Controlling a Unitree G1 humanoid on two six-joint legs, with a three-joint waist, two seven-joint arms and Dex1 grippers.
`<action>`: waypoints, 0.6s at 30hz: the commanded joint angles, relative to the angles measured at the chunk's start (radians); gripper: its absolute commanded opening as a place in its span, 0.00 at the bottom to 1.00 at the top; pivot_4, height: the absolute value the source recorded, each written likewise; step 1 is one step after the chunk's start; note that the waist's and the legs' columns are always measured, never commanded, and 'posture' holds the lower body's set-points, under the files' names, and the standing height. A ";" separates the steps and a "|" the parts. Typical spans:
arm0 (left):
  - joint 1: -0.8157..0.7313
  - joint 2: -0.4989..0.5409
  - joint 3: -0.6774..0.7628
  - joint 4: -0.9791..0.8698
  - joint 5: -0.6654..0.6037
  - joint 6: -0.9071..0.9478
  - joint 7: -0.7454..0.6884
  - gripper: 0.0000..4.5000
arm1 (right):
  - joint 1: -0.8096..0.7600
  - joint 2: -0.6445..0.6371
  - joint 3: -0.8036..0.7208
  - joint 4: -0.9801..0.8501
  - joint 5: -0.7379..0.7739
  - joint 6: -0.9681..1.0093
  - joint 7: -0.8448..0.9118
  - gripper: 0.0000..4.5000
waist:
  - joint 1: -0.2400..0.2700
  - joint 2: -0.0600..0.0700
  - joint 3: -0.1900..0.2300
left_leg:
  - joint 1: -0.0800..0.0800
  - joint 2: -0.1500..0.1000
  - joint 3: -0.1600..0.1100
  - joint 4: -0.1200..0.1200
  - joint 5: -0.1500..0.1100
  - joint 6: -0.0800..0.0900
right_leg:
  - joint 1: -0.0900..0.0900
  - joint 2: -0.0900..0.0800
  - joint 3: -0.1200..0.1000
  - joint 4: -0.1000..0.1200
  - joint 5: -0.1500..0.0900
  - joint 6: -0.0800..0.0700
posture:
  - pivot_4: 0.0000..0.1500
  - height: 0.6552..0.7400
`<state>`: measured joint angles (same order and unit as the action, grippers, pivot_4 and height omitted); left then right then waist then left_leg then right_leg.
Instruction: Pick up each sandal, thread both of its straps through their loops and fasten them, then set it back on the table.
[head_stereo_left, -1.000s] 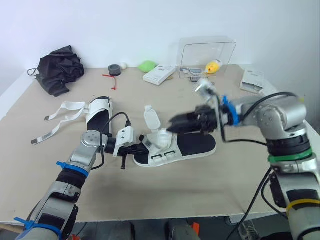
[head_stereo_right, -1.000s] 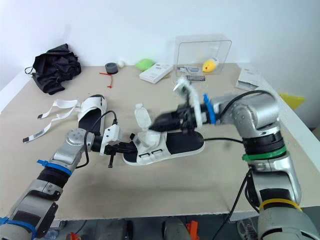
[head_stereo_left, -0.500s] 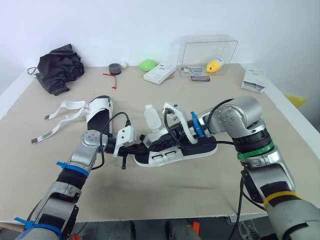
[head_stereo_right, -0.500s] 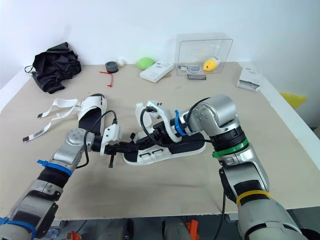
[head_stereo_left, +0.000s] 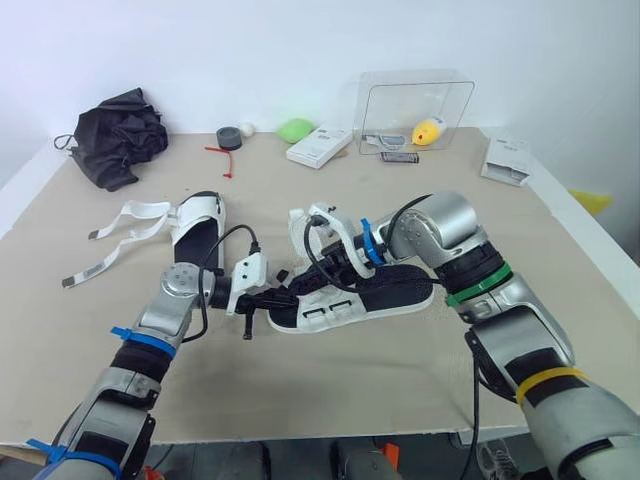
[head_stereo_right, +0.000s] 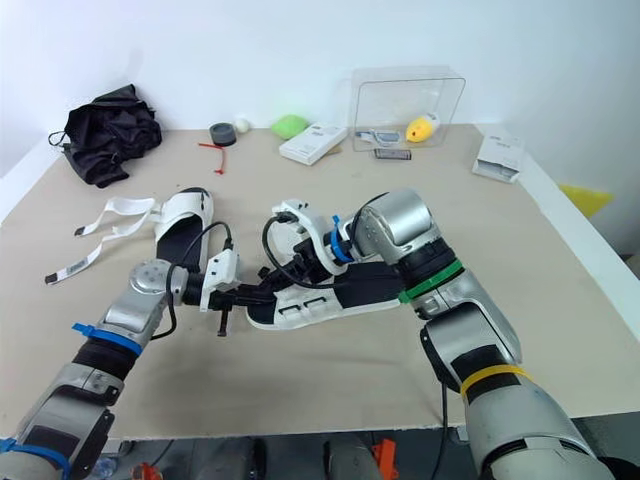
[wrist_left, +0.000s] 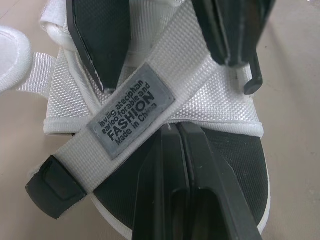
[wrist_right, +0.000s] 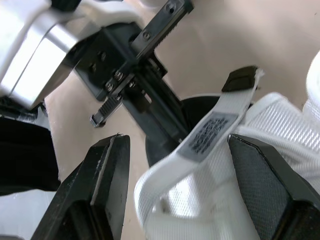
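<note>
Right end effector (wrist_right: 177, 142) hangs released over the counter (head_stereo_left: 400, 400), straddling the front strap (wrist_right: 210, 132) of the near sandal (head_stereo_left: 400, 298), which lies mid-counter. The left end effector (wrist_left: 175, 131), clenched, noses that strap. Fastening looks unfinished, and the far sandal (head_stereo_left: 197, 222) sits untouched with its loose straps (head_stereo_left: 130, 215) splayed.

1. A grey label (wrist_left: 131, 111) is sewn on a white strap (wrist_left: 210, 75) of the sandal (wrist_left: 235, 150). In the left wrist view its large line reads "FASHION".
2. Below that line, the same label reads "Made in China".
3. Two smaller lines stand above "FASHION"; the second's last word looks like "and", and the rest is too small to read surely.
4. The right wrist view shows the label (wrist_right: 206, 136) too, with its print unreadable.
5. The white box (head_stereo_left: 318, 147) and the packet (head_stereo_left: 505, 160) at the table's far side carry print too small to read.
</note>
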<state>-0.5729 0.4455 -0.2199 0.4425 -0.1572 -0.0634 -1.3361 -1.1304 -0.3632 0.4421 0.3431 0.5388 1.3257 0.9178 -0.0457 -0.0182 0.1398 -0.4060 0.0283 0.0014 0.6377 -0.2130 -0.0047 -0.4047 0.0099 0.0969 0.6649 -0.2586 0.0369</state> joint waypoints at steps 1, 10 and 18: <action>0.054 0.009 -0.066 0.051 0.068 0.043 0.006 0.00 | -0.017 0.008 0.014 0.029 -0.034 -0.031 0.026 0.76 | 0.000 0.000 0.000 | 0.000 0.000 0.000 0.000 0.000 0.000 | 0.000 0.000 0.000 0.000 0.000 0.000 | 1.00 1.00; 0.056 0.013 -0.066 0.045 0.067 0.047 0.007 0.00 | 0.001 0.018 0.021 0.023 -0.067 -0.037 0.054 0.48 | 0.000 0.000 0.000 | 0.000 0.000 0.000 0.000 0.000 0.000 | 0.000 0.000 0.000 0.000 0.000 0.000 | 1.00 1.00; 0.052 0.010 -0.068 0.049 0.068 0.045 0.005 0.00 | 0.010 0.019 -0.016 0.016 -0.067 -0.033 0.055 0.02 | 0.000 0.000 0.000 | 0.000 0.000 0.000 0.000 0.000 0.000 | 0.000 0.000 0.000 0.000 0.000 0.000 | 1.00 1.00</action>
<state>-0.5673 0.4481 -0.2199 0.4303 -0.1573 -0.0594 -1.3308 -1.1159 -0.3446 0.4578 0.3791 0.4661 1.2938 0.9600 -0.0458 -0.0181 0.1398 -0.4060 0.0283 0.0014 0.6376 -0.2130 -0.0047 -0.4049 0.0102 0.0969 0.6649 -0.2586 0.0366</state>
